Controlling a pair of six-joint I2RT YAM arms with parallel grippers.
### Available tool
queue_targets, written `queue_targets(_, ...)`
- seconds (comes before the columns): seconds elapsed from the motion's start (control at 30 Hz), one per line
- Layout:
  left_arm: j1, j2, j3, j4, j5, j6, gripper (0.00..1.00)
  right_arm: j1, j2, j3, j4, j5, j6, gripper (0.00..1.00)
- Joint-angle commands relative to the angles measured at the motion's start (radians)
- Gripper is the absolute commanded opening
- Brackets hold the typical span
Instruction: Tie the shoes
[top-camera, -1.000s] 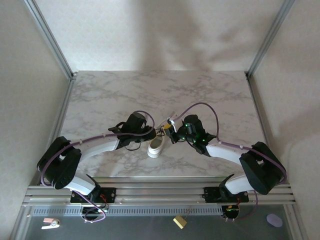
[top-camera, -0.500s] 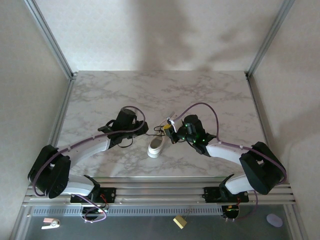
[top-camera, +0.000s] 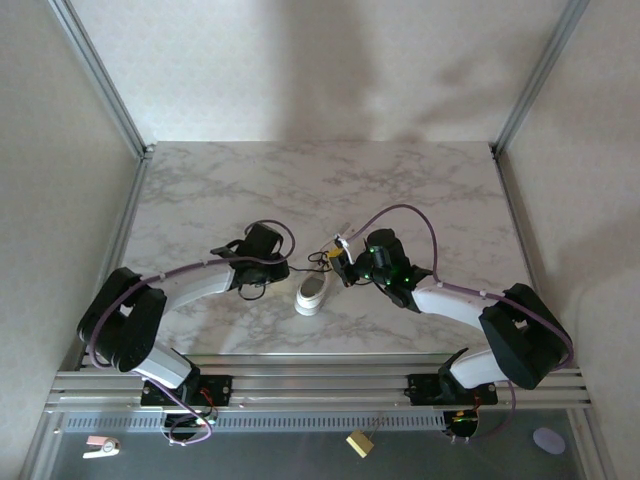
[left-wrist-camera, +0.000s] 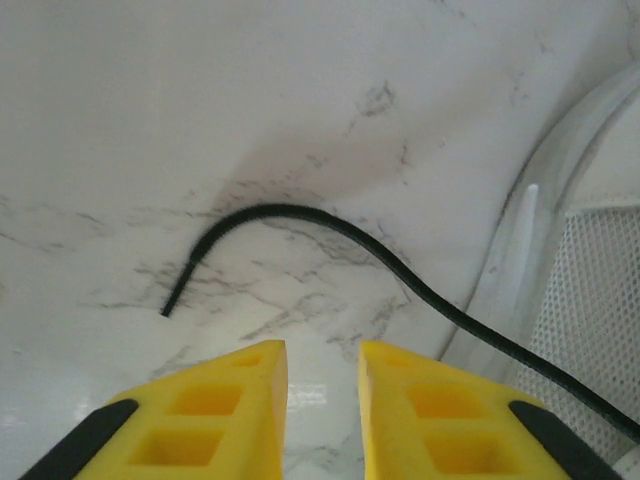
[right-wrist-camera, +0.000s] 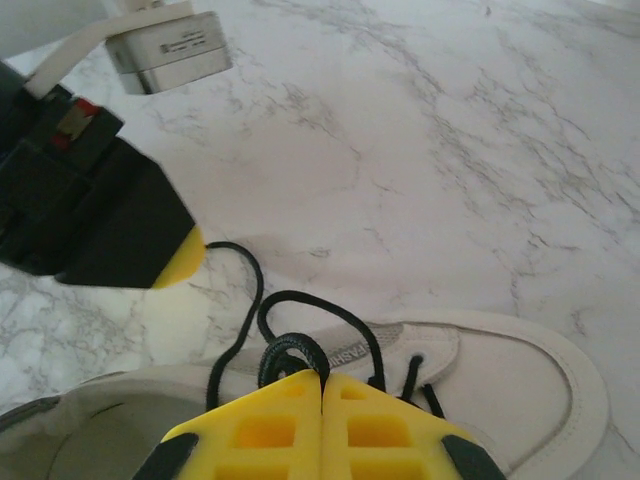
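Near the marble table's (top-camera: 400, 180) front edge sat the white sneaker (top-camera: 312, 293). Right gripper (right-wrist-camera: 322, 395), directly over the sneaker, was clamped tight on a black lace loop (right-wrist-camera: 290, 348). Left gripper (left-wrist-camera: 322, 400), just left of the sneaker, was barely parted and gripping nothing.
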Motion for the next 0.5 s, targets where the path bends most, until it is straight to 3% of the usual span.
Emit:
queue_targets(0.0, -0.045, 0.011, 0.005, -0.018, 0.044, -0.002, 0.2, 0.01, -0.011, 0.051, -0.063, 0.053, 0.025, 0.0)
queue_targets(0.2, -0.13, 0.004, -0.055, 0.054, 0.121, -0.044, 0.13, 0.01, -0.008, 0.062, -0.066, 0.073, 0.049, 0.0)
queue_targets(0.47, -0.187, 0.062, -0.043, 0.207, 0.213, -0.074, 0.11, 0.009, -0.019, 0.066, -0.086, 0.129, 0.084, 0.0)
